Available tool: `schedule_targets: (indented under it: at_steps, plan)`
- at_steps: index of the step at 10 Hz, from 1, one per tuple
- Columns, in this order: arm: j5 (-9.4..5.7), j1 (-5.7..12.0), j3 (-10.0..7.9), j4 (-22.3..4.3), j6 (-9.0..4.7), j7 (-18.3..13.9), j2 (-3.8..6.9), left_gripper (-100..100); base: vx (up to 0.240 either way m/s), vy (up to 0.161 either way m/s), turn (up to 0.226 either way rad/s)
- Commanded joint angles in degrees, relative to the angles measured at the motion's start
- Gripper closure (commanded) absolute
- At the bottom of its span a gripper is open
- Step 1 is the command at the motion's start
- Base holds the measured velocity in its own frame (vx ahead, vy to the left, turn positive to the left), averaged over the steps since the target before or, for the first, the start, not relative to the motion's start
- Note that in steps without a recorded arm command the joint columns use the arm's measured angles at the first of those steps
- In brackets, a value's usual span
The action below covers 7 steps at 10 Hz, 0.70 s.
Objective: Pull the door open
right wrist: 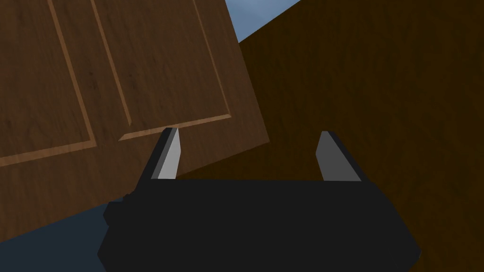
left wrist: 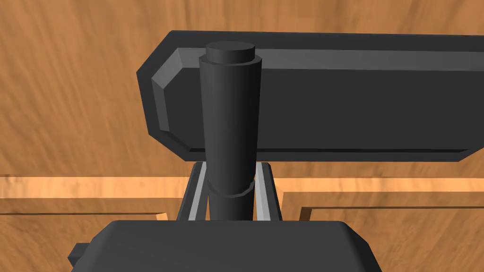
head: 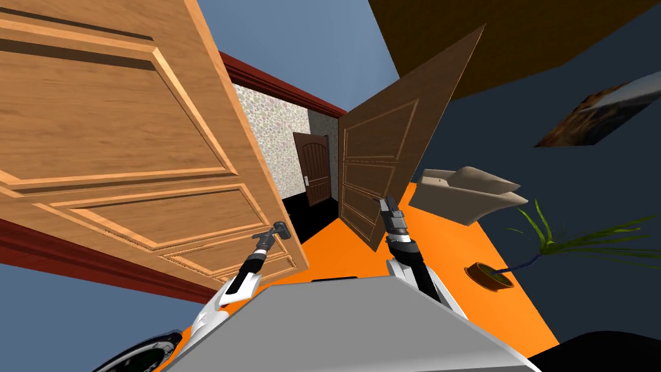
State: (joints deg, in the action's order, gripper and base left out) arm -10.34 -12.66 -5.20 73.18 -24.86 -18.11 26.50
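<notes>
A light wooden panelled door (head: 122, 148) swings toward me on my left, in a dark red frame. Its dark lever handle (left wrist: 230, 123) rises from a dark backplate (left wrist: 331, 94) on the wood. My left gripper (left wrist: 230, 198) is shut on the lever, its fingers pressing both sides near the lever's free end. The head view has that gripper (head: 280, 228) at the door's free edge, low down. My right gripper (head: 387, 205) is raised in front of a darker brown door (head: 381, 161) and stands open (right wrist: 248, 156), holding nothing.
Beyond the gap between the two doors lies a passage with patterned wallpaper and a small dark door (head: 314, 166). The floor is orange (head: 452, 252). A beige basin-like object (head: 468, 190) and a potted plant (head: 490, 274) stand to my right. A picture (head: 600, 116) hangs on the dark wall.
</notes>
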Motion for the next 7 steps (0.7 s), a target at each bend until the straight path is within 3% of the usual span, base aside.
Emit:
schedule_targets:
  at_steps: [1, 7]
  plan:
    - [-0.05, -1.11, 0.68, 0.5, -1.24, -0.9, 0.9, 100, -0.243, 0.055, -0.144]
    - [-0.36, -5.34, 2.94, 2.3, -5.3, -4.2, 4.78, 100, -0.212, 0.056, -0.132]
